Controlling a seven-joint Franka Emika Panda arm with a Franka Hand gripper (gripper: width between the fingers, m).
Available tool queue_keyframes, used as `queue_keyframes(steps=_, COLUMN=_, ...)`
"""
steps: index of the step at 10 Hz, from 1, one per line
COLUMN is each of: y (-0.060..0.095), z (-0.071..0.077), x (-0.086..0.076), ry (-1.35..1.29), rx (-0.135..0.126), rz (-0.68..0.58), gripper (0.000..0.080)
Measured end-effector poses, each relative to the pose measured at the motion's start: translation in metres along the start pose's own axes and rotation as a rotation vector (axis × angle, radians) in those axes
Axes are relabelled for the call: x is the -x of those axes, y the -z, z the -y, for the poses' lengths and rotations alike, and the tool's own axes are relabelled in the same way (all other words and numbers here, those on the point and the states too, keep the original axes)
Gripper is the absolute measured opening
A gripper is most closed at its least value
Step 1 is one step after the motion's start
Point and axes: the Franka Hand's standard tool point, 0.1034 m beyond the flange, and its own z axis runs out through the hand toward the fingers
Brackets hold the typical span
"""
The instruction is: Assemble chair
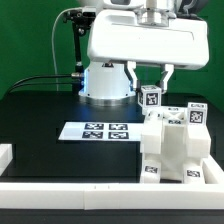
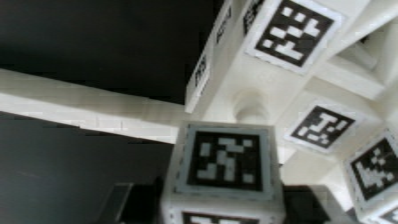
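Observation:
My gripper [image 1: 149,86] hangs at the exterior view's right, shut on a small white chair piece [image 1: 150,98] with a black-and-white tag. I hold it just above the partly joined chair [image 1: 178,148], a white blocky structure with several tags. In the wrist view the held piece [image 2: 222,160] fills the space between my dark fingers [image 2: 135,200], with my gripper [image 2: 222,208] closed on its sides. The chair's tagged blocks [image 2: 285,70] lie right beyond it. Whether the held piece touches the chair cannot be told.
The marker board [image 1: 104,131] lies flat on the black table to the exterior view's left of the chair. A white border rail [image 1: 60,188] runs along the front edge and shows in the wrist view [image 2: 80,100]. The arm's base [image 1: 105,82] stands behind.

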Motion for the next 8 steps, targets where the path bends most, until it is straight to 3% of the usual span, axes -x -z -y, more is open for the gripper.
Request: queue_keyframes(steps=8, y=-0.010, z=0.013, x=0.007, ry=0.023, rx=0.002, rz=0.009, gripper=0.0284)
